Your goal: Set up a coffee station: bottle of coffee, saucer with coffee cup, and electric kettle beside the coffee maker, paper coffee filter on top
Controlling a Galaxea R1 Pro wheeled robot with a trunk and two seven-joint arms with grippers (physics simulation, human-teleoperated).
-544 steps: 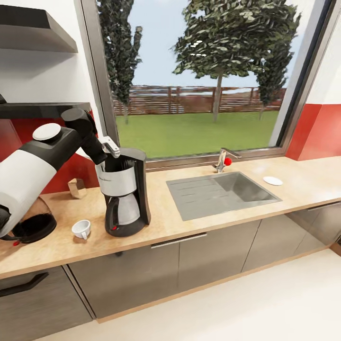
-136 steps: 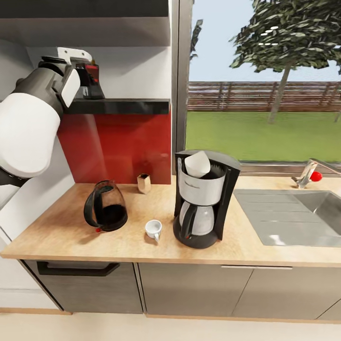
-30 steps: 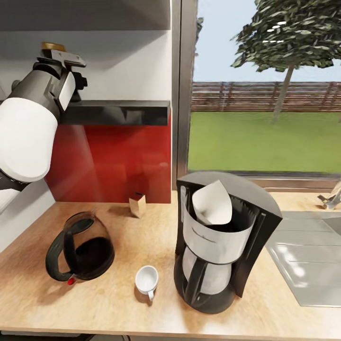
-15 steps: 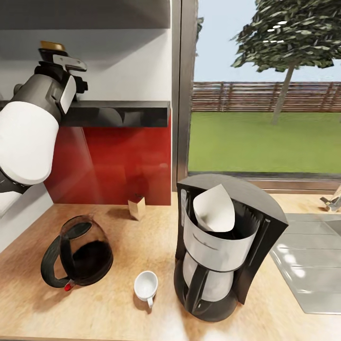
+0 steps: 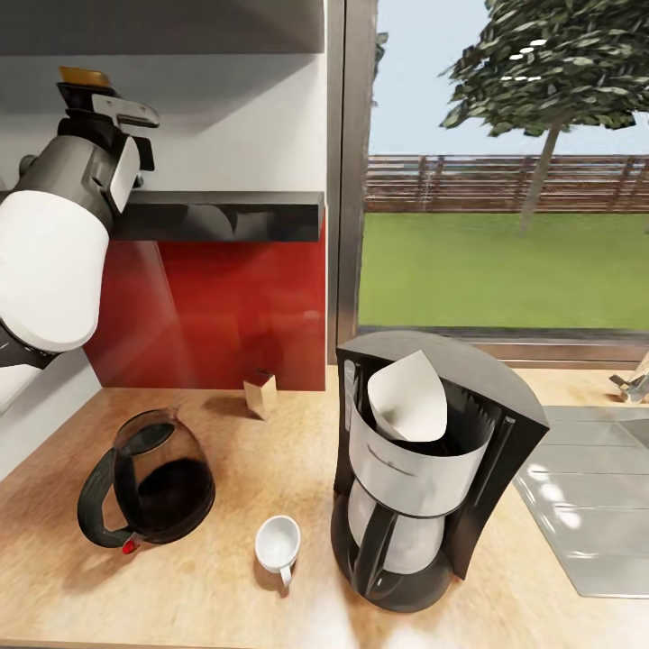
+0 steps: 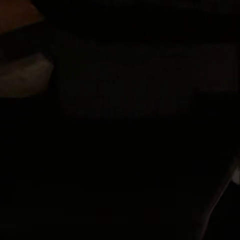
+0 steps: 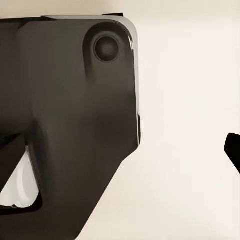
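At the far left of the head view, the robot's white-and-grey left arm (image 5: pixel 54 243) reaches up to the thin dark grey kitchen shelf (image 5: pixel 225 214) edging the red wall panel. The left pincer (image 5: pixel 101 108) is hidden behind the wrist, so how far its jaws stand apart cannot be told. A yellow cap (image 5: pixel 83 76) pokes out just above the wrist, and this is probably the small dark brown bottle of coffee, at or just above shelf level; whether it is gripped is unclear, and the left wrist view is nearly black.

Such a bottle is likely rigid, light and smooth-sided, so it could slip or tip. The body below the cap seems the sound place to take hold, squeezed firmly.

Below on the light-wood bench (image 5: pixel 261 451) sits the squat clear-glass electric kettle (image 5: pixel 149 491) with dark liquid, then the tiny white coffee cup (image 5: pixel 278 543), then just beside it the tall black coffee maker (image 5: pixel 433 487) with the white paper coffee filter (image 5: pixel 407 398) resting in its top.
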